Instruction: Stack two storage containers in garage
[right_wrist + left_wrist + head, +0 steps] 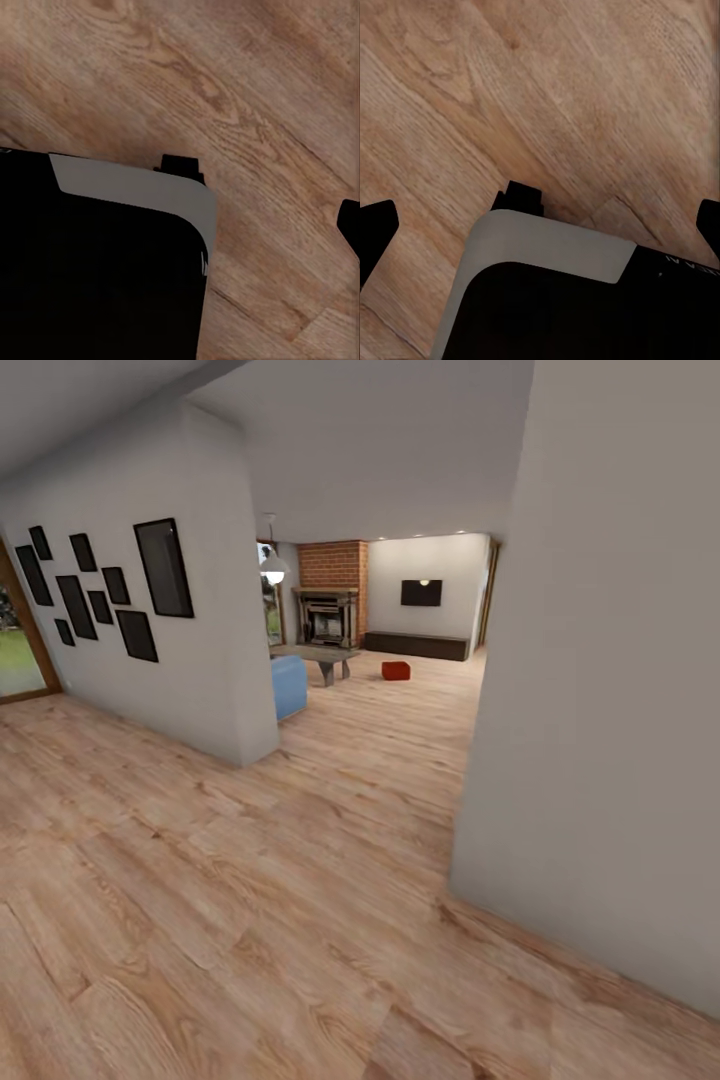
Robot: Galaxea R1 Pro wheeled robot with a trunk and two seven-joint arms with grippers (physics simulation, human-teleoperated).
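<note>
Plank floor (pixel 250 920), white wall (pixel 610 710) hiding room, distant storage container (pixel 396 670)

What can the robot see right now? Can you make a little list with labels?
place: hallway looking into the living room
floor: light wood planks
container: one red-orange box far off on the floor, near the low grey table
sofa: blue, behind the wall corner
fireplace: red brick
TV: black, on the wall
left wall: black picture frames
hands: holding nothing

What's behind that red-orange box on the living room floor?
Behind the storage container runs a long dark low cabinet along the white wall, with the black TV above it. The container's inside is too far away to see.
</note>
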